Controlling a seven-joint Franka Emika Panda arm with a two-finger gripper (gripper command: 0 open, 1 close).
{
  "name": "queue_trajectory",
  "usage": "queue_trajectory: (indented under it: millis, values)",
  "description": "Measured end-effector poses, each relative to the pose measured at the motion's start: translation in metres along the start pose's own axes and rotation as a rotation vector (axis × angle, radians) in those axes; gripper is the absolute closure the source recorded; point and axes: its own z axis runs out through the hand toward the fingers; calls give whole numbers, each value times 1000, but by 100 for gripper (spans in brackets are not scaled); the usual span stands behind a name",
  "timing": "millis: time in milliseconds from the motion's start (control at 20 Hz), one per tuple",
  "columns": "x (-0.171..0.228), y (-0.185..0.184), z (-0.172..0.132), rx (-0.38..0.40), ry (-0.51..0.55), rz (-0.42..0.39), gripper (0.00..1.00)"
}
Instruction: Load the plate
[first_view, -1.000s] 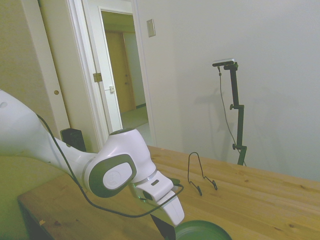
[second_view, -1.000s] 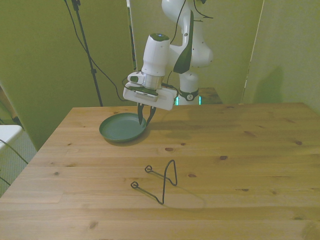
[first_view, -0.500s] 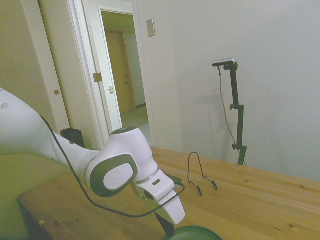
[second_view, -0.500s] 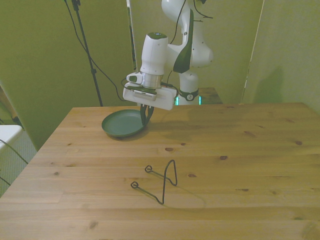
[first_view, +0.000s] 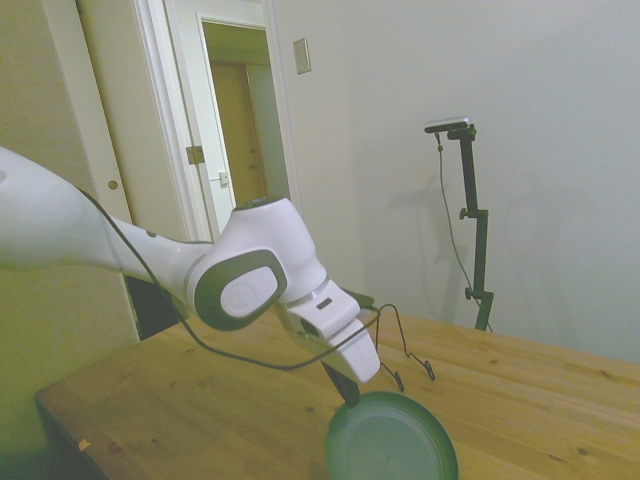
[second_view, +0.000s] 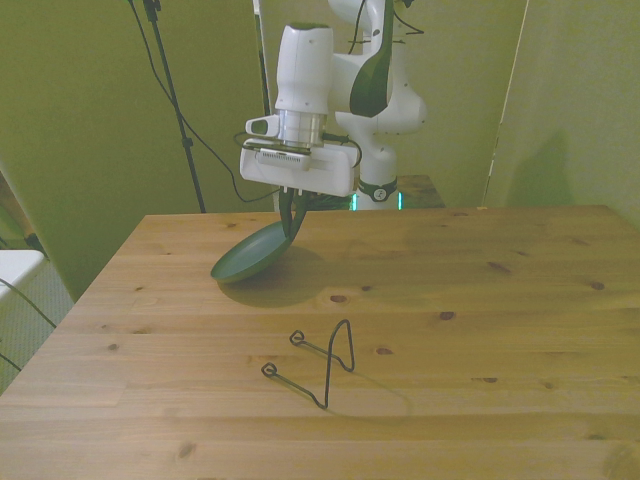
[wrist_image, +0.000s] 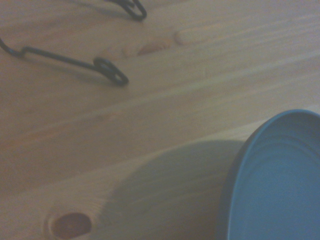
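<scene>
Front view shows the gripper (second_view: 291, 222) clamped on the rim of the dark green plate (second_view: 250, 259), which hangs steeply tilted above the bench (second_view: 480, 300), seemingly clear of the wood with its shadow beneath. Well apart, nearer the camera, the black wire stand (second_view: 322, 362) sits upright on the bench.

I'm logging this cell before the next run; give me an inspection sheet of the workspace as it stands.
Surface: wooden table, bare wood with knots.
Job's things: dark green plate hangs tilted from its rim, lifted off the table; black wire stand stands empty, apart from the plate.
Clutter: nothing seen.
Grippers: gripper shut on the plate's rim.
Cables: black cable loops along the arm.
Surroundings: open doorway behind, plain walls.
</scene>
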Motion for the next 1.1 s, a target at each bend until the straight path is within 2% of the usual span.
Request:
queue_trajectory:
  millis: [300,450,600,750,900,1100]
  values:
    - [16,-24,-63,62,-23,36,100]
    - [20,-23,-80,82,-29,42,100]
    - [22,-22,-82,104,-34,49,100]
    - [30,-27,-79,173,1,80,100]
    - [39,-36,-65,235,30,118,100]
    - [49,-61,-50,282,55,145,100]
